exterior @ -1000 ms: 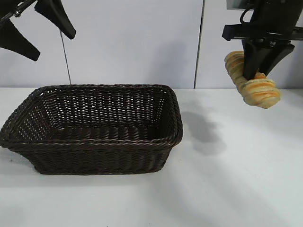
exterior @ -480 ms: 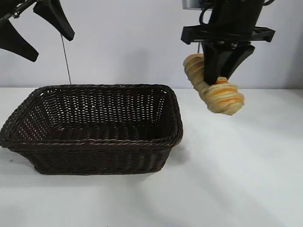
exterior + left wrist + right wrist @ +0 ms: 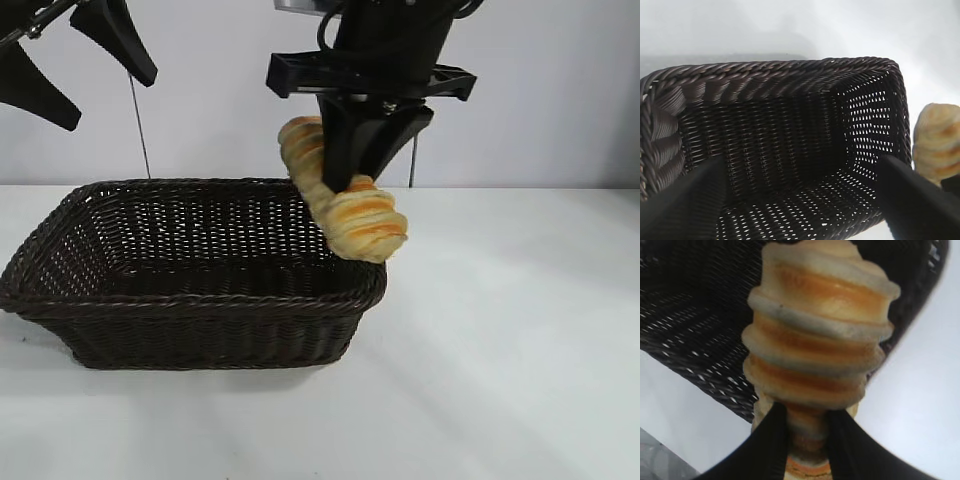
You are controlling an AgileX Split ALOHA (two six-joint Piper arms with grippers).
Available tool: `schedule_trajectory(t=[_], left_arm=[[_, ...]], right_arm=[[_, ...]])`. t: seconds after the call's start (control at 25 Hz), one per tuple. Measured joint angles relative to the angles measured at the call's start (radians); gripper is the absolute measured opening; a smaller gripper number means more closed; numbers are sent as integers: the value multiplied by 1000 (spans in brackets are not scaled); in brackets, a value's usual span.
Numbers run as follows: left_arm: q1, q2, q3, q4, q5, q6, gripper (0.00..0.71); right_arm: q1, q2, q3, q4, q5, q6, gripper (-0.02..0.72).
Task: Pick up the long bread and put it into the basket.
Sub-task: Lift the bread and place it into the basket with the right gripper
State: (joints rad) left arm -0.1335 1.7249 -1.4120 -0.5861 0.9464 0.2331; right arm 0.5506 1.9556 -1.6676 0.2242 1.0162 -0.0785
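exterior: the right gripper (image 3: 352, 172) clamps the long golden-yellow ridged bread (image 3: 345, 208), tilted in the air above the right end of the dark brown woven wicker basket (image 3: 200, 300) on the white table (image 3: 500, 340); the left gripper (image 3: 75, 60) is parked up at the far left, jaws wide. left wrist: the basket (image 3: 780, 80) interior shows between its spread fingers (image 3: 912, 202), bread (image 3: 938, 142) just past the far rim. right wrist: black fingers (image 3: 771, 440) pinch the bread (image 3: 817, 335) near its middle, over the basket (image 3: 695, 315) rim.

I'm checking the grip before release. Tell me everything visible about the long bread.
The long bread is a golden-yellow twisted loaf with orange-brown crosswise ridges. It hangs tilted in the air, lower end toward the camera, clamped near its middle by the right gripper. It sits above the right rim of the basket, touching nothing else.
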Motion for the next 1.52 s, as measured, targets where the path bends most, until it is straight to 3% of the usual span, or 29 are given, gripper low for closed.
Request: schedule_trajectory(t=[0.32,0.6,0.72,0.84,0.92,1.0,1.28,1.52], left_arm=[[0,0,0,0,-2,0,594],[0,0,0,4,-4,0,594],[0,0,0,4,-4,0,594],[0,0,0,5,-4,0,594],[0,0,0,7,-4,0,594],[0,0,0,7,-4,0,594],[0,0,0,7,-4,0,594],[0,0,0,7,-4,0,594]], right_arm=[[0,89,0,57,-127,-17,188],[0,122,0,65,-146,-61,192],[0,122,0,67,-146,-65,268],[0,122,0,67,-140,-77,402],[0,122,0,68,-125,-80,484],[0,122,0,68,-109,-81,516],[-10,95,-63,69,-31,-83,529],[-85,94,-160,88,77,-87,533]])
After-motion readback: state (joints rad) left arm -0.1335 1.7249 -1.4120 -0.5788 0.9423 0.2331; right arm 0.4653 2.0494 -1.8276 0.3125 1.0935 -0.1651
